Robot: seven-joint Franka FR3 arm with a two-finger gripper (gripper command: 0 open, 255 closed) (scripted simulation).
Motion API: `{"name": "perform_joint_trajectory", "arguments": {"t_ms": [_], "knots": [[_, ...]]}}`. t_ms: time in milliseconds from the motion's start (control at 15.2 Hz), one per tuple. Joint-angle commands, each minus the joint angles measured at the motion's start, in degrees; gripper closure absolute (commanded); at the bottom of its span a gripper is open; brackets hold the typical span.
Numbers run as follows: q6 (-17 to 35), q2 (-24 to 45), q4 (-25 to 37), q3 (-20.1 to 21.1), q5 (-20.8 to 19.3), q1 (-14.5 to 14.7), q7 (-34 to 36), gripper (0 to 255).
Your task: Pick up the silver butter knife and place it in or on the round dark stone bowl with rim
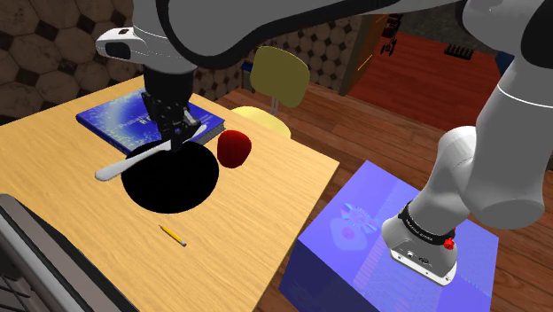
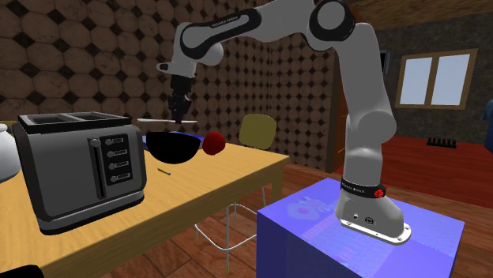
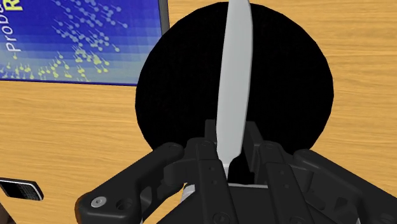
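My black gripper [image 1: 177,135] is shut on the silver butter knife [image 1: 124,165], holding it flat in the air. The knife hangs over the round black bowl [image 1: 152,193] on the wooden table. In the wrist view the knife blade [image 3: 234,70] runs out from between my fingers across the bowl's dark inside [image 3: 173,83]. From the second exterior view the gripper [image 2: 182,113] holds the knife [image 2: 156,121] a little above the bowl [image 2: 171,150].
A blue book [image 1: 128,120] lies behind the bowl and a red apple [image 1: 234,147] beside it. A yellow pencil [image 1: 173,235] lies nearer the table's front. A grey toaster [image 2: 79,170] stands at the near end. A yellow chair [image 1: 276,78] stands past the table.
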Motion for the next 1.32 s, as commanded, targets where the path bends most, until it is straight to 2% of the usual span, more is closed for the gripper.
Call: {"name": "perform_joint_trajectory", "arguments": {"t_ms": [0,132,660,726,1056,1254], "knots": [[1.42,0.27,-1.12,0.01,0.02,0.02,-0.09,255],[3.18,0.65,-2.50,0.02,0.06,0.04,-0.23,255],[3.17,0.65,-2.50,0.02,0.06,0.04,-0.23,255],[3.17,0.65,-2.50,0.02,0.06,0.04,-0.23,0],[3.17,0.65,-2.50,0.02,0.06,0.04,-0.23,0],[-1.74,-1.54,0.21,-0.11,0.19,-0.30,-0.30,0]]}}
